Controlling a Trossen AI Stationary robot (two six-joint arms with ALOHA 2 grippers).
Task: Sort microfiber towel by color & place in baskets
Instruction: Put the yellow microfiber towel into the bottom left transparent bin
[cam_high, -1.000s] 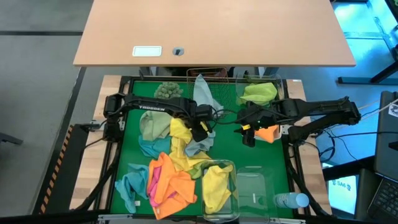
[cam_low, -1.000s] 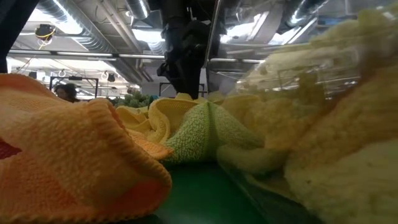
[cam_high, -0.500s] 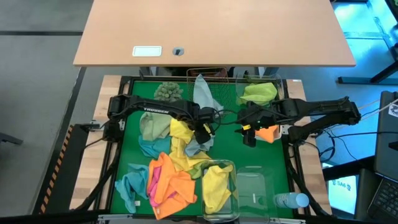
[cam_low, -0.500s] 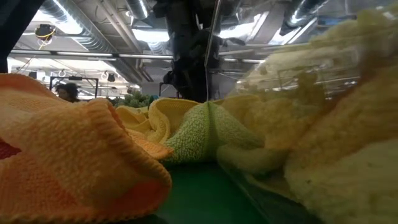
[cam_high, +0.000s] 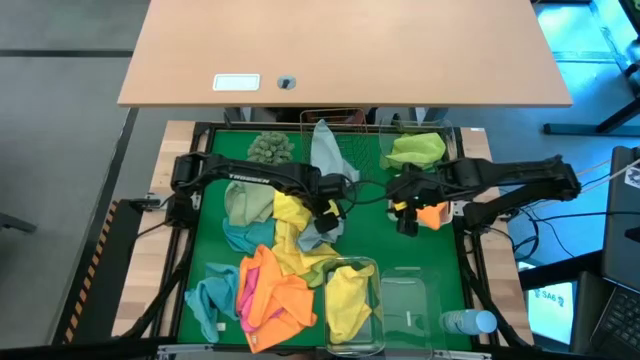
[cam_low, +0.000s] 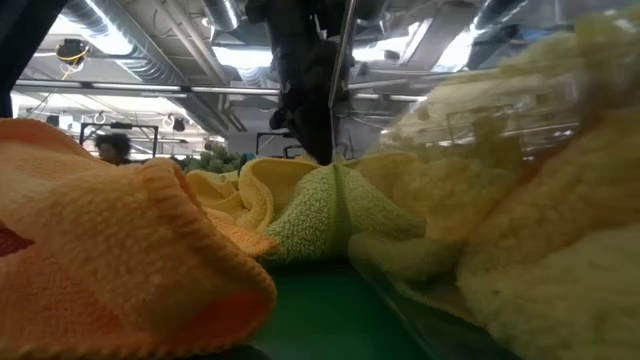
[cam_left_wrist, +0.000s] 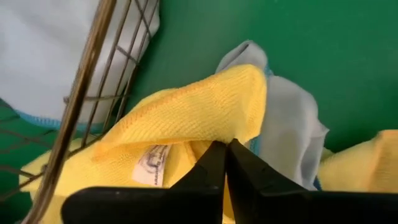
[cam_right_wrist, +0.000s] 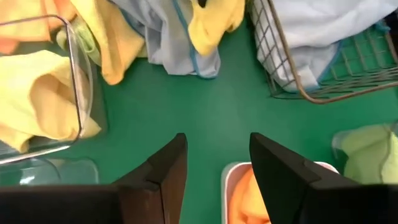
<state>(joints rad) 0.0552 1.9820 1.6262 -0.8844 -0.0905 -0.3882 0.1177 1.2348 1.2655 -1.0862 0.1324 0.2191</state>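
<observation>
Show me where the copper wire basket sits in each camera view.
High view: the copper wire basket sits at the far middle of the green mat.
Low view: not to be made out behind the towels.
Left wrist view: its wire wall runs down the left side.
Right wrist view: its mesh corner fills the upper right.
Shared landmark: the pale grey-blue towel lying in it.
</observation>
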